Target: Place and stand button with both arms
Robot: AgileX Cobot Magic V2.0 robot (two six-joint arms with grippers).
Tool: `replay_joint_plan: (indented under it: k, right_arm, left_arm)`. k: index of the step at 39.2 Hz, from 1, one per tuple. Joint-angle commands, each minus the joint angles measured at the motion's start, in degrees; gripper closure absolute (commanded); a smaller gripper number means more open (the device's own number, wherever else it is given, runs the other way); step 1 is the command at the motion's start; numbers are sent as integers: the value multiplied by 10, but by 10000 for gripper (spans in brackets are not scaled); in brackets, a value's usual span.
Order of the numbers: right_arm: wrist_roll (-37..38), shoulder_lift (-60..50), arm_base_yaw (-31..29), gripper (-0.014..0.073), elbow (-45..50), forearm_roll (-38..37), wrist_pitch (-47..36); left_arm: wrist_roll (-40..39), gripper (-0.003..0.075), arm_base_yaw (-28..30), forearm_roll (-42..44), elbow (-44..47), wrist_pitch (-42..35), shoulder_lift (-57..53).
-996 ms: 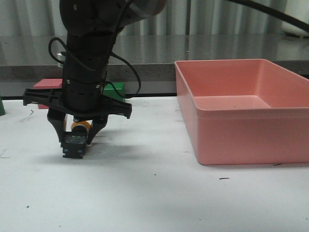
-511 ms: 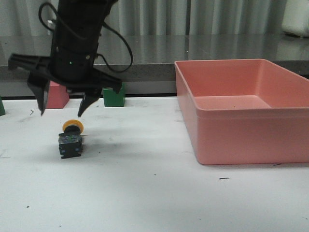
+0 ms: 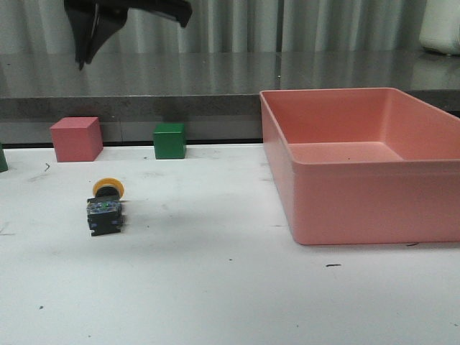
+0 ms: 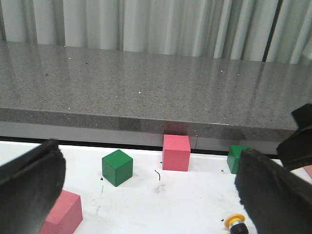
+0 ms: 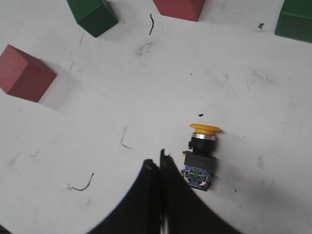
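Button (image 3: pixel 106 207) left of bin (image 3: pixel 374 213)

Even, soft overhead light fills all three views. The white desk (image 3: pixel 215 287) is bright but slightly grainy. The button (image 3: pixel 106 208) casts a faint, diffuse shadow. The grey counter (image 4: pixel 146 83) along the desk's far edge carries pale streaked reflections. In the left wrist view, the left claw's fingers (image 4: pixel 29 185) are dark, blurred shapes.
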Motion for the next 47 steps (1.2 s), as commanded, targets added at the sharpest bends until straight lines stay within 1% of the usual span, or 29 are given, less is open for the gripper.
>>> replay_joint_plan:
  k: [1,7,10,16,21,27,33,39,45,47]
  right_arm:
    - [-60,-67,-10,655,-20,-4,11]
    - [-140,-105,-44,655,-20,4,74]
    - [-171,-124,-76,655,-20,4,104]
    - [-200,-153,-150,655,-15,4,170]
    - [-220,-197,-212,655,28,5,174]
    - [-251,-296,-291,655,158,5,168]
    - [-257,-425,-347,655,330,5,109]
    - [-257,-554,-350,655,520,4,26]
    - [-257,-722,-350,655,732,-10,-120]
    - [-257,-755,-350,655,778,-17,-152]
  left_arm:
    - [-1,41,2,-5,-16,-46,8]
    - [-1,41,2,-5,-16,-46,8]
    - [-1,41,2,-5,-16,-46,8]
    - [-1,41,2,-5,-16,-46,8]
    - [-1,41,2,-5,-16,-46,8]
    - [-1,41,2,-5,-16,-46,8]
    - [-1,41,2,-5,-16,-46,8]
    - [-1,41,2,-5,-16,-46,8]
    - [-1,41,2,-5,-16,-46,8]
    - [-1,41,2,-5,-16,-46,8]
